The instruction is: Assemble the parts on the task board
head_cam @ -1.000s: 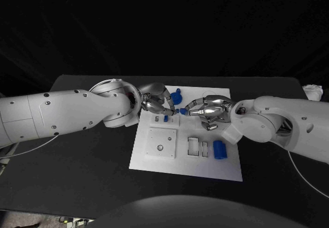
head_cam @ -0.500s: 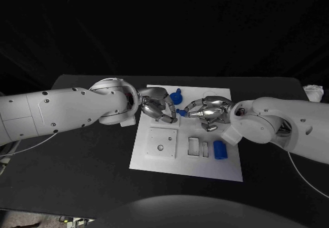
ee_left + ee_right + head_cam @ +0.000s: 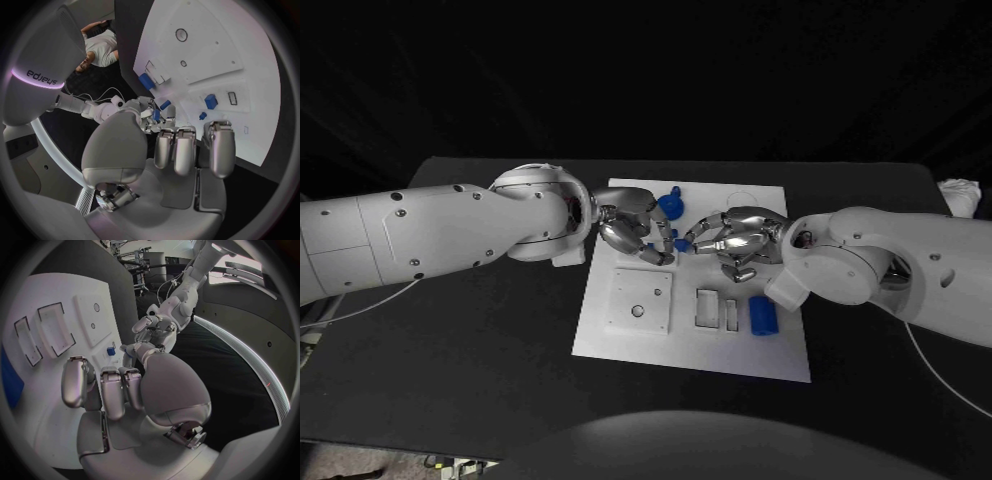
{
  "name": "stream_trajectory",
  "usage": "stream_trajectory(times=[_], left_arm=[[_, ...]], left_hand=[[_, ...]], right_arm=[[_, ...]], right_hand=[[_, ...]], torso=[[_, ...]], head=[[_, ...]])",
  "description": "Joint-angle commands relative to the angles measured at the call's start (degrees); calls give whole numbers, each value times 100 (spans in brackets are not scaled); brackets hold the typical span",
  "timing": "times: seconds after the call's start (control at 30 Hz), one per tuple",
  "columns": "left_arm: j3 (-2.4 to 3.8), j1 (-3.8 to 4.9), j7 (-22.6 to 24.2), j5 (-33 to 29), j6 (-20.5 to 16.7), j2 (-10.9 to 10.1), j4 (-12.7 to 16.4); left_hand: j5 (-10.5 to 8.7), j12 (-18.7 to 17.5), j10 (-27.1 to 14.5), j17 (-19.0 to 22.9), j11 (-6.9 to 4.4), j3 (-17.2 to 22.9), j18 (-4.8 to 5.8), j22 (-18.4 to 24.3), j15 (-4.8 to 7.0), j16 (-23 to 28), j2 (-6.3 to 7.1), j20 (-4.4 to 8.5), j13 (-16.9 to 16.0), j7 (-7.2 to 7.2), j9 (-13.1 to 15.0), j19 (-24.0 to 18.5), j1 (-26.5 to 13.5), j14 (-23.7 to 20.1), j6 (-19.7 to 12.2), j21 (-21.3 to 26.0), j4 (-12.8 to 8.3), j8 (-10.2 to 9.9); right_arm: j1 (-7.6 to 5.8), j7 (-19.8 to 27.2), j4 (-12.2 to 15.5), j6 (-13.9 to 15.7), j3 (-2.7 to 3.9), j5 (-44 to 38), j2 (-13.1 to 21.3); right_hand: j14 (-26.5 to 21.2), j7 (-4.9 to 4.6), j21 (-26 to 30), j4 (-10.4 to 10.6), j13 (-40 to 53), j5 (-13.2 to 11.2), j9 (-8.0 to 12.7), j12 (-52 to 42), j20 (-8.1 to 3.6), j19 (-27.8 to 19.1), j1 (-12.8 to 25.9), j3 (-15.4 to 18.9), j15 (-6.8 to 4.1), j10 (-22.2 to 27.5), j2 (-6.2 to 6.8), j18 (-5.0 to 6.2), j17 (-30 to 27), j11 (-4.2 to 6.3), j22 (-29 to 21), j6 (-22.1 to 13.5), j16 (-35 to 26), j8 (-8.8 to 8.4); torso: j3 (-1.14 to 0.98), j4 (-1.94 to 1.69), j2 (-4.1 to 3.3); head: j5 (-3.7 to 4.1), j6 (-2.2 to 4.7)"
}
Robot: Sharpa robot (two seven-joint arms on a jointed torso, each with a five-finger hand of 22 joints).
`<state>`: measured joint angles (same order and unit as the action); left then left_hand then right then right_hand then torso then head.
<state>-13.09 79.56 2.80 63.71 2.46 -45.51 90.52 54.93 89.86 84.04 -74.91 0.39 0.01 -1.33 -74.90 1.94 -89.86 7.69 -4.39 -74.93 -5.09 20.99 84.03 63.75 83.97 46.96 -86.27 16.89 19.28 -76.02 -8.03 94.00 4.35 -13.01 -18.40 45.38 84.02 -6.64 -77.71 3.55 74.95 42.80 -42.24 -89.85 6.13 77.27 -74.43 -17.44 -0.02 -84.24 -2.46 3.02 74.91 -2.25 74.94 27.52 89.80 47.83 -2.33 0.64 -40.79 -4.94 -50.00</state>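
Head view showed the right hand [image 3: 733, 235] had slid nearer the left hand [image 3: 629, 230], pinching a small blue part [image 3: 682, 243] above the task board [image 3: 646, 345] mid-handover; the left's grip I cannot tell.

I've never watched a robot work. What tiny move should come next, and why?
Probably the right robot hand should bring the small blue part at its fingertips to the left robot hand's fingers; both robot hands meet over the task board's far half, the left robot hand close beside.
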Motion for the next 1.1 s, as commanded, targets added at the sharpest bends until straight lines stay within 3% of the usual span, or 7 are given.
stream_trajectory(times=[0.03,0.2,0.43,0.73,1.1], left_arm=[[3,5,97,64,40,23,19],[2,5,63,100,82,48,19],[2,5,81,109,158,66,54],[1,4,101,51,256,99,104],[0,3,97,34,317,138,82]], left_hand=[[98,14,596,-1509,-28,-5,40,-1388,38,-14,-27,26,-1507,14,47,334,-50,603,-38,-37,-5,89],[348,14,596,-1509,-45,83,40,-1388,51,-14,-67,37,-1507,30,183,334,-53,603,2,-40,-6,357],[399,14,596,-1509,-68,181,46,-1396,71,-14,-82,52,-1507,62,354,352,-74,603,139,-65,-5,682],[306,14,596,-1509,-86,283,52,-1404,84,-14,-151,66,-1507,87,438,368,-71,603,200,-87,-8,837],[402,14,596,-1509,-105,516,53,-1406,105,-14,-198,87,-1507,99,488,372,158,603,142,-94,-16,915]], right_arm=[[8,-123,13,-319,1,-148,-11],[9,-187,13,-409,1,-172,-22],[9,-246,5,-466,1,-193,-35],[10,-269,-5,-488,1,-202,-58],[10,-323,-14,-549,1,-211,-64]], right_hand=[[598,-36,-15,-9,1505,-2,20,-15,-15,-19,41,-54,-40,-576,24,67,1509,6,1019,1,20,-40],[598,-44,-12,-27,1505,1,48,-15,-12,-24,44,-85,-36,-576,35,68,1509,-1,1017,5,20,-58],[598,-50,-11,-36,1505,0,65,-15,-11,-26,47,-103,-33,-576,41,69,1509,-5,1016,10,20,-69],[598,-54,-8,-40,1505,-1,76,-15,-9,-29,51,-116,-31,-576,42,70,1509,-8,1015,15,20,-76],[598,-63,1,-64,1505,-1,111,-15,-3,-41,52,-164,-24,-576,42,73,1509,-16,1010,32,20,-93]], torso=[[-4,1,1],[-3,3,1],[-2,-1,2],[-3,-1,2],[-2,1,0]], head=[[-1,0],[4,0],[0,0],[-12,0],[-20,0]])
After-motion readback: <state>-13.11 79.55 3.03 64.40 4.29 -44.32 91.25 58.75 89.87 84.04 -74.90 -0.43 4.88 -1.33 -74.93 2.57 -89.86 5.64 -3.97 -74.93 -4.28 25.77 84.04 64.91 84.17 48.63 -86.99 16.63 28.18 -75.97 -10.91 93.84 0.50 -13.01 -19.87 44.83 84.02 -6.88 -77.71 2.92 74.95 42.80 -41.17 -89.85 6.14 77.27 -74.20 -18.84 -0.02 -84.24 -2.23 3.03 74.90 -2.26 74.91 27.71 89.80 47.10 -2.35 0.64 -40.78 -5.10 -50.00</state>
